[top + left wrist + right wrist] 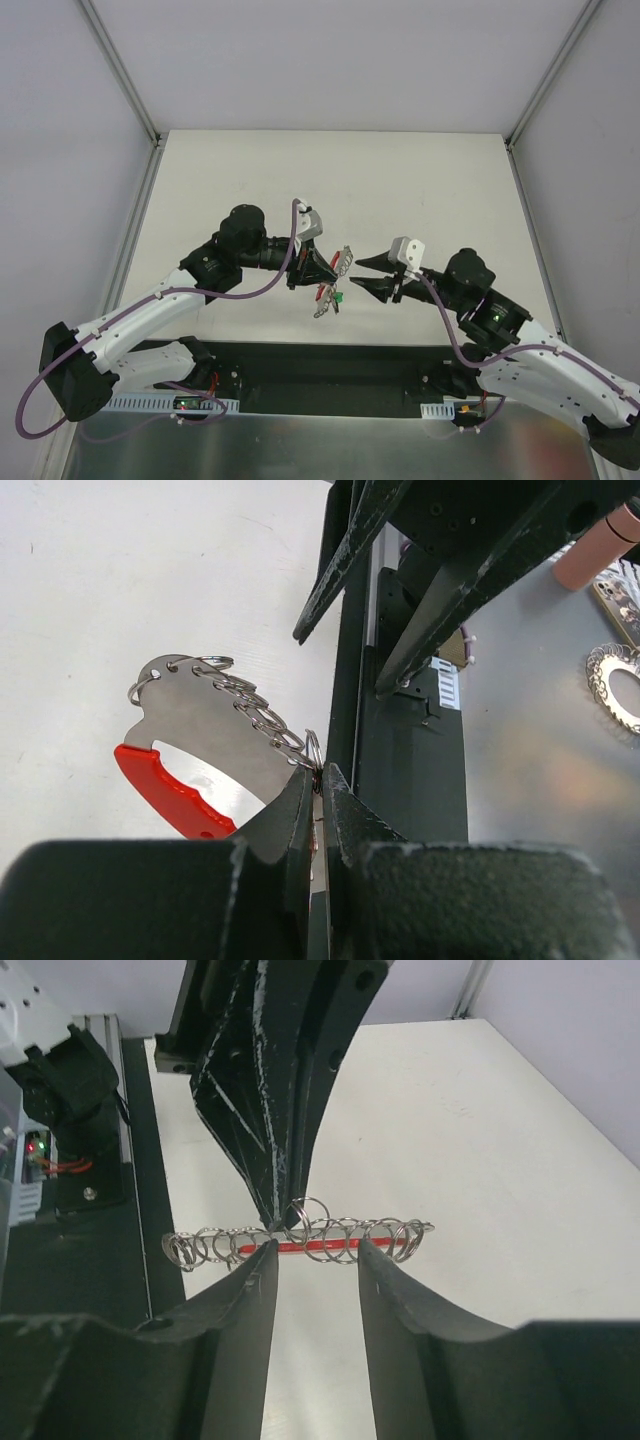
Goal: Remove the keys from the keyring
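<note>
The keyring (215, 730) is a plate of dull brushed metal with a glossy red plastic edge (165, 792) and thin shiny wire rings (250, 705). The fingers (285, 830) of the left gripper (318, 776) are black, matt and grainy, scuffed pale; the table (120, 580) is smooth, matt off-white.

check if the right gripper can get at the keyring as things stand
Probably yes: the right gripper is open, the keyring just beyond its fingertips with nothing between; the left gripper pinches only one edge.

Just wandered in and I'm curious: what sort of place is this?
Probably a robotics test booth: a white table boxed in by plain grey panels, with two white-and-black robot arms bolted at its edge, trailing purple cables.
</note>
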You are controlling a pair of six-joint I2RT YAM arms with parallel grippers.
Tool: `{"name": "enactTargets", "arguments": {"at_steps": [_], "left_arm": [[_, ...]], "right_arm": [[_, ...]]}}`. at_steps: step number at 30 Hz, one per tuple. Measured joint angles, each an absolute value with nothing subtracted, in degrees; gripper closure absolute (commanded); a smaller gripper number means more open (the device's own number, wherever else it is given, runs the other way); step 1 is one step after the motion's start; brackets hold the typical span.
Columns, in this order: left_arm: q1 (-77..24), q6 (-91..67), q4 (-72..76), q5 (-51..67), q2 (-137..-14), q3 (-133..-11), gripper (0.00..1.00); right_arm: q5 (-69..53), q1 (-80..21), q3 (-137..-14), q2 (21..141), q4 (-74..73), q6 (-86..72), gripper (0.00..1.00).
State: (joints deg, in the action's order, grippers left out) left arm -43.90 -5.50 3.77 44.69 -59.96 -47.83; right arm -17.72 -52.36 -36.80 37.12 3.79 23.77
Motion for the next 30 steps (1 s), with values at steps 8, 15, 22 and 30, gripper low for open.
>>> {"name": "enactTargets", "arguments": {"at_steps": [8,15,22,30], "left_arm": [[-43.9,-2.9,2.6,44.7,-60.0,-48.0,1.0],[-43.9,-0.6,0.3,44.4,-60.0,-48.0,1.0],[-44.3,-0.1,0.0,44.1,-60.2,-48.1,1.0],[-45.0,0.0,-0.1,42.9,-60.9,-48.1,1.0]], "right_arm": [[-23.4,-52.4,-42.9,45.1,-5.8,38.8,0.6],[-26.0,-52.4,-48.8,49.1,-11.2,46.6,0.62],[-27.0,-52.9,-49.3,51.0,-13.9,49.1,0.64],[-27.1,-53.2,-50.0,53.7,-14.4,49.2,0.7]]}}
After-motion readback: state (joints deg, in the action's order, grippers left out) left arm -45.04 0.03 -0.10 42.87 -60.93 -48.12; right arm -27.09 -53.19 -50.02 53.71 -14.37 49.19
